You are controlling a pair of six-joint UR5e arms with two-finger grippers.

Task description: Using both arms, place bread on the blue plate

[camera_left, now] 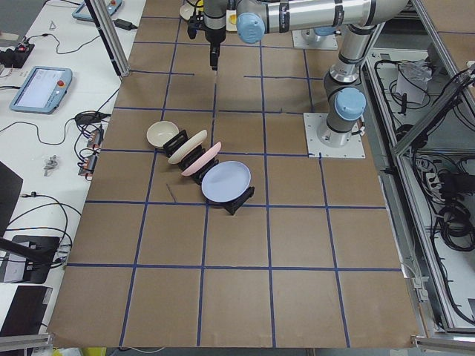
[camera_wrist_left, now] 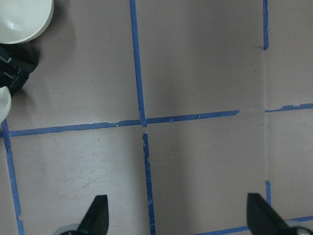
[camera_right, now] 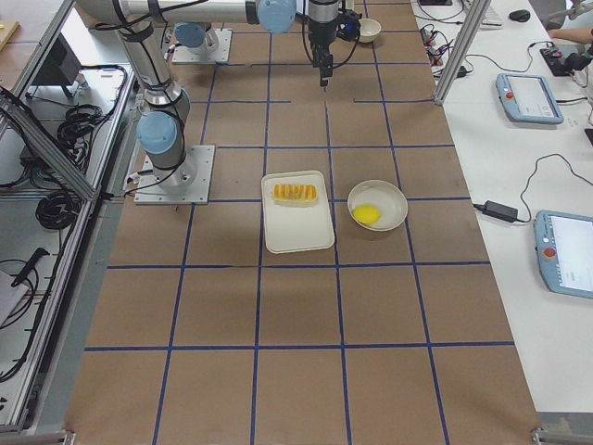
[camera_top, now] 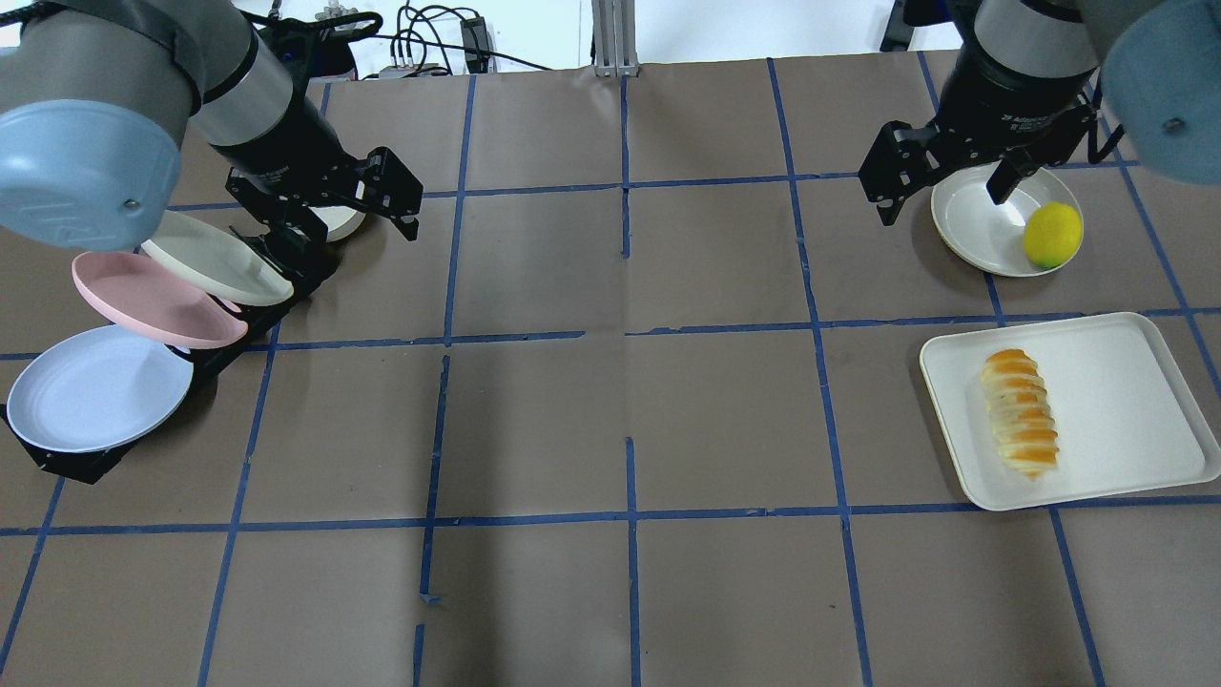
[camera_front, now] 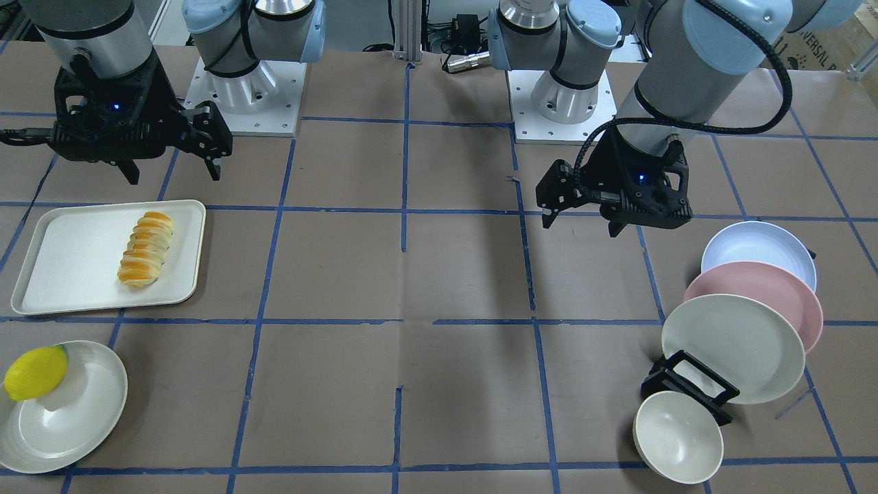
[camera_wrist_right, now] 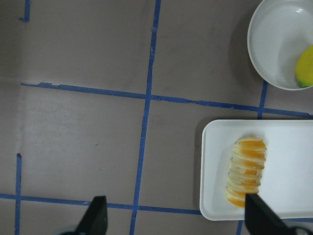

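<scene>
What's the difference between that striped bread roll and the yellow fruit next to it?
The bread is long and ridged, with orange and cream stripes; the lemon is rounder, smooth and plain yellow. The bread lies on a rectangular white tray; the lemon sits at the edge of a round cream dish. Both rest free at the same end of the table.

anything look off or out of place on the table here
Nothing spilled or damaged. Only small oddities: the lemon sits off-centre against the rim of its cream plate, and the small cream bowl leans tilted at the end of the plate rack.
</scene>
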